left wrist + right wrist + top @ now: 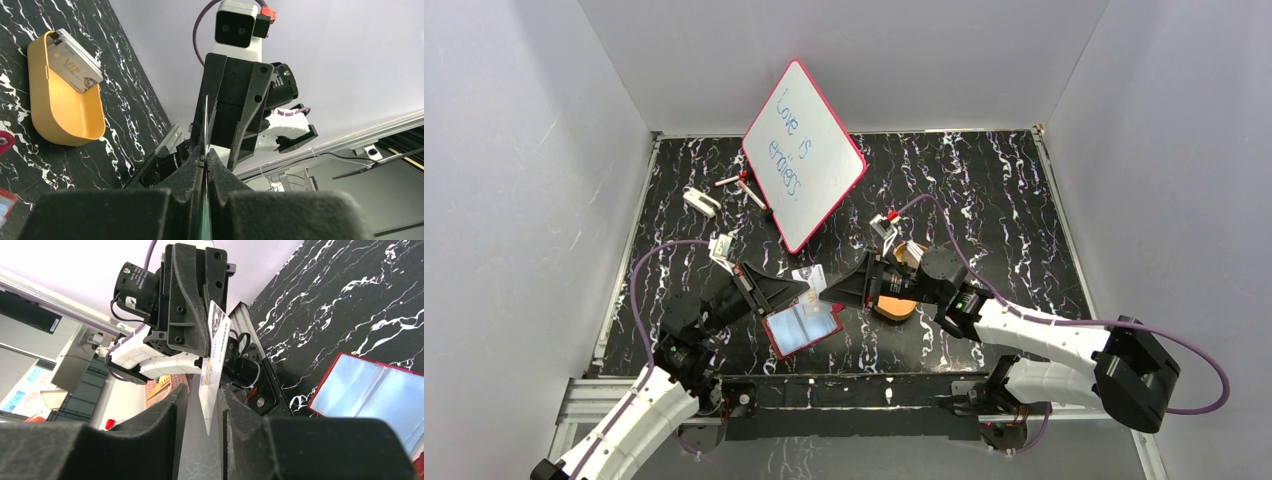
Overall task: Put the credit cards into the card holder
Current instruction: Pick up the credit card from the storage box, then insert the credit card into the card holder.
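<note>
One credit card (809, 277) hangs in the air between both grippers, high above the open card holder (802, 328), a dark red wallet lying flat with shiny clear sleeves up. My left gripper (206, 157) is shut on this card's edge (206, 125). My right gripper (202, 395) faces it, open, with the card's corner (216, 350) loose between its fingers and a gap beside one of them. More credit cards (75, 64) lie in the orange tray (65, 117). The card holder (375, 395) shows below in the right wrist view.
A red-framed whiteboard (804, 155) stands tilted at the back centre. A small white eraser (701, 200) and markers (744, 185) lie to its left. The orange tray (896, 305) sits under my right wrist. Grey walls enclose the black marbled table (984, 190).
</note>
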`<control>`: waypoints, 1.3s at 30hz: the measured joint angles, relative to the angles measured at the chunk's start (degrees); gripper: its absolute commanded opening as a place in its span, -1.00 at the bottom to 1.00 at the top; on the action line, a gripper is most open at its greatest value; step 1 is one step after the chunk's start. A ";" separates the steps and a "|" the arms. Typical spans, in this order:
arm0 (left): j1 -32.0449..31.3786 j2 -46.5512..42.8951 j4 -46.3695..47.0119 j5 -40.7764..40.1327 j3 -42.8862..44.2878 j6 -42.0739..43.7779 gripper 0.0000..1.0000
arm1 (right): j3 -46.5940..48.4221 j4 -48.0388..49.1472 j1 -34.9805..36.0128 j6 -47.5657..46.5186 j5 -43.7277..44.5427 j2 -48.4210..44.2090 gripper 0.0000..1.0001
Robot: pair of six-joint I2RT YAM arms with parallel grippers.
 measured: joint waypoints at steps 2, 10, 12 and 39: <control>0.00 0.00 -0.15 0.04 0.00 0.02 -1.00 | 0.00 -0.96 -0.02 -0.42 -0.11 -0.02 -0.40; 0.00 0.02 -1.03 0.28 0.02 0.57 -0.15 | 0.17 -3.19 -0.11 -2.03 -0.35 -0.02 -1.00; 0.00 -0.02 -3.91 0.15 0.26 1.77 0.08 | 1.07 -5.22 -0.11 -3.54 -0.35 -0.02 -1.00; -0.04 1.92 -68.08 -35.76 6.95 -6.12 -0.61 | 9.77 -22.40 -0.11 -17.70 -0.63 28.46 -1.00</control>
